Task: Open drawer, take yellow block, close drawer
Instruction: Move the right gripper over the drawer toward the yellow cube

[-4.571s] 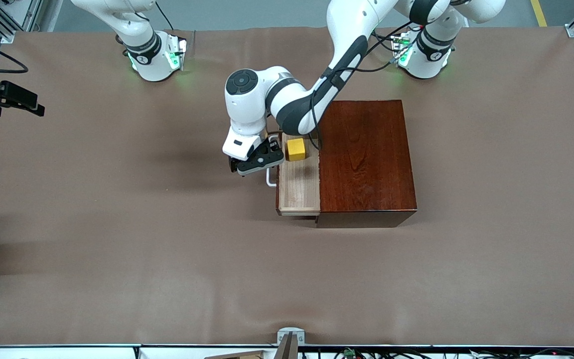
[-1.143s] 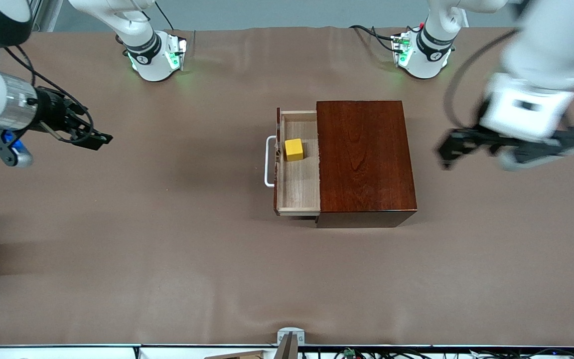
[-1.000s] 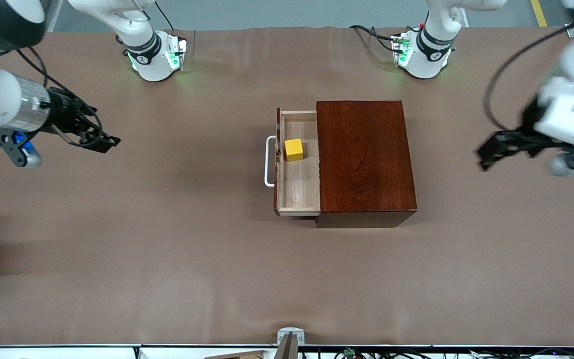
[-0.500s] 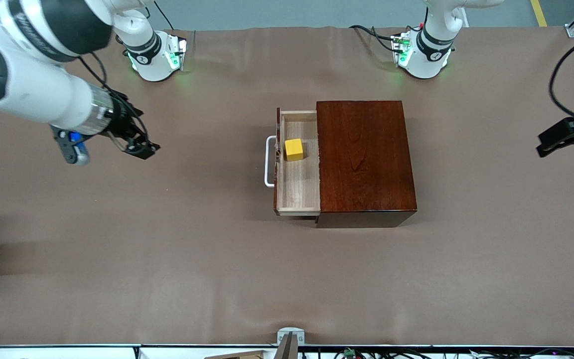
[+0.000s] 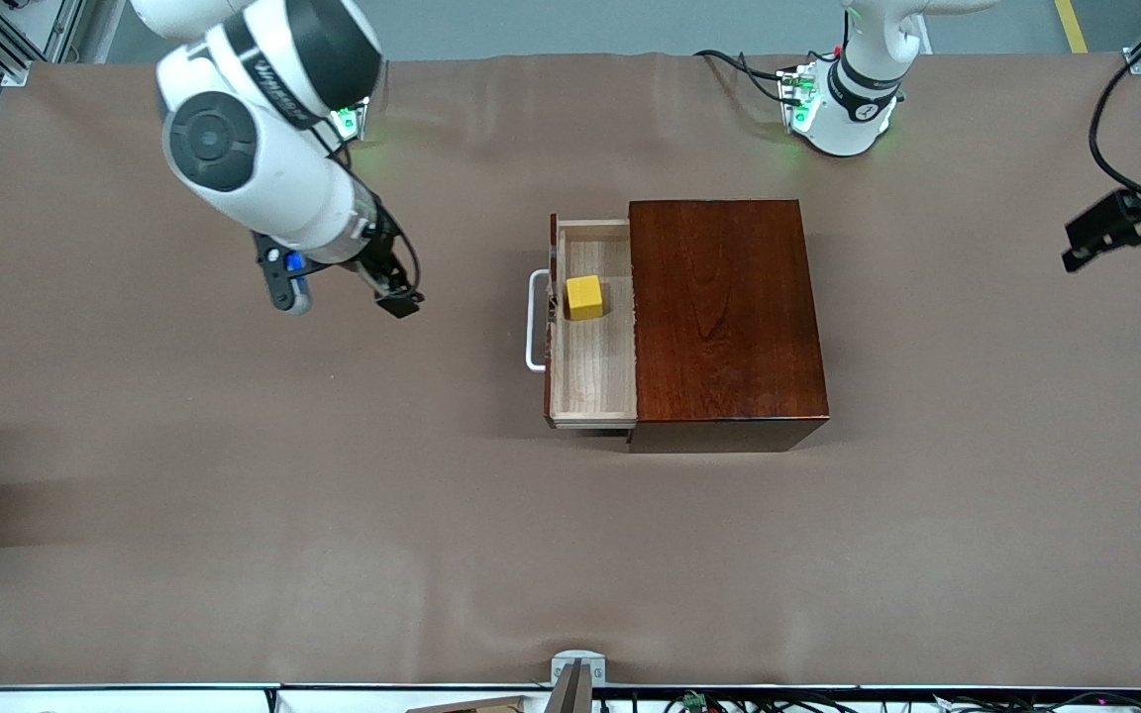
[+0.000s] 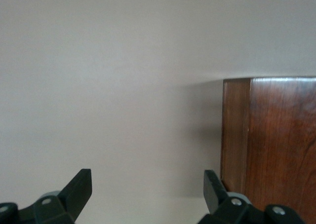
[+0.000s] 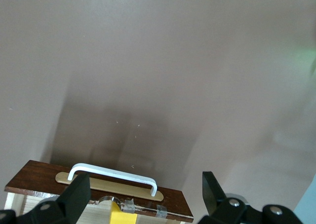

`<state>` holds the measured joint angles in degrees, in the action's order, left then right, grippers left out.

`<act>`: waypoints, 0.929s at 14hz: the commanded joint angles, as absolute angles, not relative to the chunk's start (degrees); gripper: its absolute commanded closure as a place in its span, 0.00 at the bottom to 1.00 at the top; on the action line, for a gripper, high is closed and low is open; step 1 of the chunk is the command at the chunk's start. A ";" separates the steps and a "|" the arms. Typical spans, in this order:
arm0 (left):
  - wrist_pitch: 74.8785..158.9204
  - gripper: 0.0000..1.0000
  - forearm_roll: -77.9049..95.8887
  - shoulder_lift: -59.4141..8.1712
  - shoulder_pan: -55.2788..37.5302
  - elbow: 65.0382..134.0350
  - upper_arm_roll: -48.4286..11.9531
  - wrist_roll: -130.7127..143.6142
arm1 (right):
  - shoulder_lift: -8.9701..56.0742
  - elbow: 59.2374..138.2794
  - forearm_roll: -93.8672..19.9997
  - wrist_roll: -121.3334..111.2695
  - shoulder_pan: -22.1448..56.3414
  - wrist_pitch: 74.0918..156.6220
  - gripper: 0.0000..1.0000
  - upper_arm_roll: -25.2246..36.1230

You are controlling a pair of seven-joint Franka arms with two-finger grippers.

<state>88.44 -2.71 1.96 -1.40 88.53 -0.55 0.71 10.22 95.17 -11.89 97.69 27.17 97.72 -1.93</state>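
The drawer point(image 5: 592, 368) stands pulled out of the reddish-brown wooden box point(image 5: 724, 317), its white loop handle point(image 5: 534, 322) toward the right arm's end. The yellow block point(image 5: 585, 296) lies in the tray. My right gripper point(image 5: 398, 300) is open and empty over bare table, a short way from the handle. Its wrist view shows its gripper point(image 7: 144, 184), the handle point(image 7: 113, 173), the dark drawer front point(image 7: 168, 206) and a bit of the block point(image 7: 122, 217). My left gripper point(image 5: 1120, 248) is open and empty at the left arm's table end; its wrist view shows its gripper point(image 6: 146, 182) and the box point(image 6: 271, 145).
The table point(image 5: 333, 515) wears a brown cover. The arm bases point(image 5: 843, 109) stand along the edge farthest from the front camera. A small metal bracket point(image 5: 575, 673) sits at the nearest edge.
My right arm has swung from its end of the table toward the drawer handle. My left arm has withdrawn from the handle to its table end. Drawer and block have not moved.
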 commanded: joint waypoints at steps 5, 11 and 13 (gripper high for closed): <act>90.18 0.00 -1.67 5.80 -0.88 94.13 -2.11 -1.23 | 14.15 95.27 -11.87 108.53 32.86 105.10 0.00 -1.49; 90.70 0.00 -1.76 5.45 -0.97 93.78 -2.28 -1.23 | 18.45 94.75 -11.69 117.06 38.49 113.46 0.00 -1.49; 90.97 0.00 -1.76 5.45 -0.97 93.69 -2.90 -1.23 | 19.94 93.96 -11.60 117.60 39.63 113.91 0.00 -1.49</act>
<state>90.08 -2.71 4.67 -1.45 93.10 -2.13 0.24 18.27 95.47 -11.89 115.87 38.27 113.55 -1.92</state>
